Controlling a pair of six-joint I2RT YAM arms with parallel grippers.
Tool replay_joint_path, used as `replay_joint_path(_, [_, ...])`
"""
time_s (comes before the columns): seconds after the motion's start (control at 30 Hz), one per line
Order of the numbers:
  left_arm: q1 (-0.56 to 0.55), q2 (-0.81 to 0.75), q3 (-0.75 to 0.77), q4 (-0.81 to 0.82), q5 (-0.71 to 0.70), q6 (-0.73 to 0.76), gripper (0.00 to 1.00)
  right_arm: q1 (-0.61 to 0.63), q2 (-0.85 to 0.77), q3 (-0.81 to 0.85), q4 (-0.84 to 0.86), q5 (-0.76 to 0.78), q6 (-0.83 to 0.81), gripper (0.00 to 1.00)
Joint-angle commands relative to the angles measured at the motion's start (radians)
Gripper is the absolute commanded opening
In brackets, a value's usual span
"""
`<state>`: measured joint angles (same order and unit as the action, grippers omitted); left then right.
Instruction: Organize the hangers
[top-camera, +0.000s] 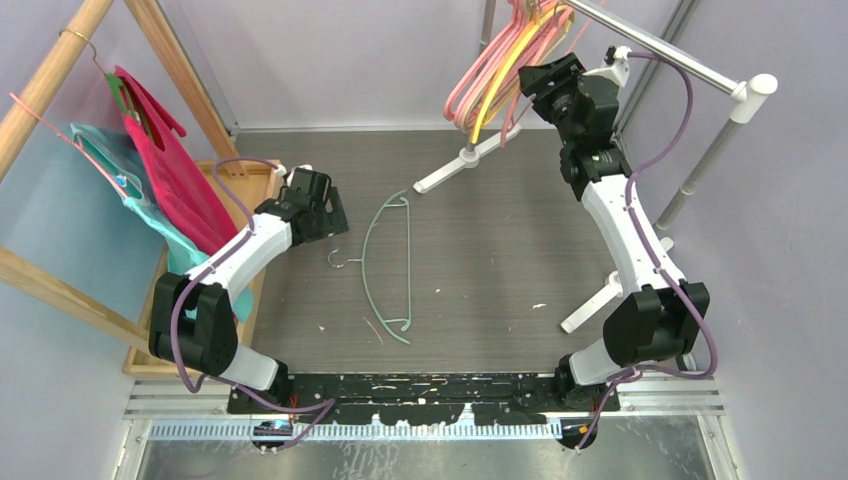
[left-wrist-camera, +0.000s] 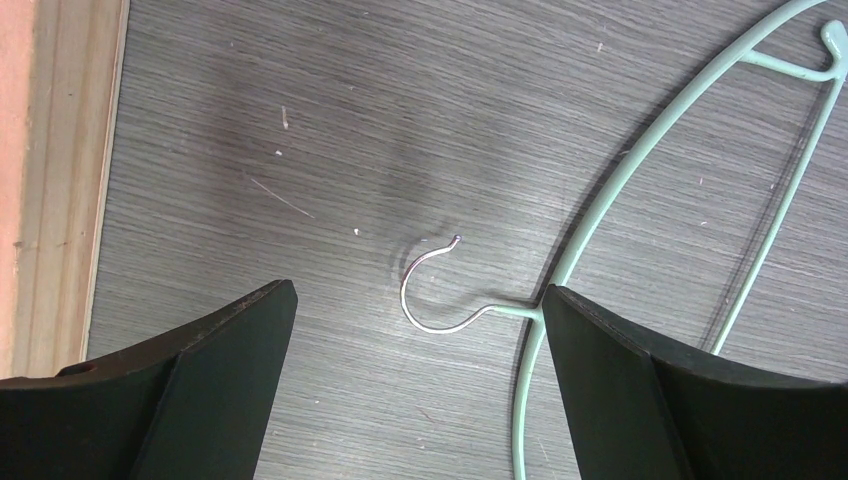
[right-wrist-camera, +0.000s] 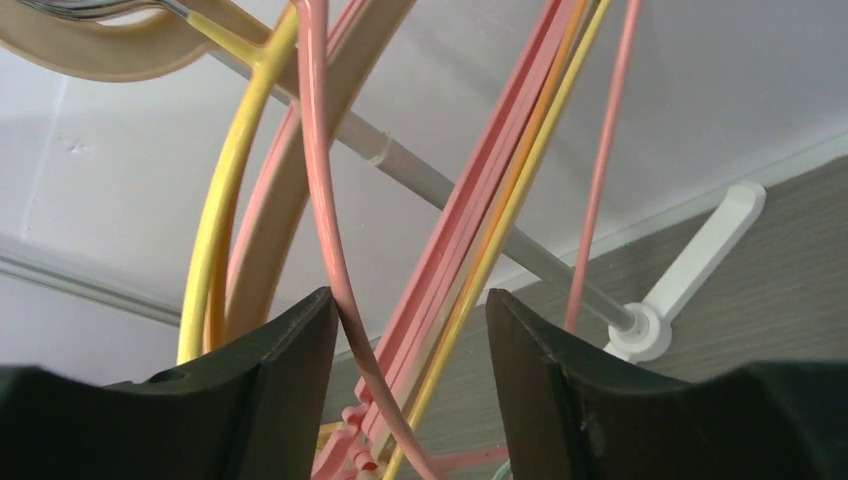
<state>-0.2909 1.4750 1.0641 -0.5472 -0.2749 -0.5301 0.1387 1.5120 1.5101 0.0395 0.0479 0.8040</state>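
A pale green hanger lies flat on the dark table, its metal hook pointing left. My left gripper is open just above and left of the hook; in the left wrist view the hook lies between my spread fingers and the green hanger runs past the right finger. Several pink, beige, yellow and orange hangers hang on the metal rail at the back right. My right gripper is open among them. A pink hanger passes against its left finger.
A wooden rack at the left holds magenta and teal garments on hangers. The rail's white feet and a second foot stand on the table. A wooden tray edge lies left of the left gripper.
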Motion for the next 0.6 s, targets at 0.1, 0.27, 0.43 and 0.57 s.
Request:
replay_joint_path(0.1, [-0.003,-0.011,0.045,0.007,-0.021,0.014,0.98,0.006,-0.186,-0.077,-0.037,0.05,-0.071,0.71])
replay_joint_path(0.27, [-0.003,-0.013,0.041,0.005,-0.03,0.018,0.98,0.028,-0.336,-0.184,-0.114,0.042,-0.163,0.72])
replay_joint_path(0.43, [-0.002,-0.011,0.036,0.0,-0.03,0.017,0.98,0.109,-0.528,-0.337,-0.24,0.138,-0.307,0.74])
replay_joint_path(0.57, [-0.002,-0.004,0.035,0.002,-0.029,0.021,0.98,0.124,-0.701,-0.466,-0.334,0.161,-0.36,0.77])
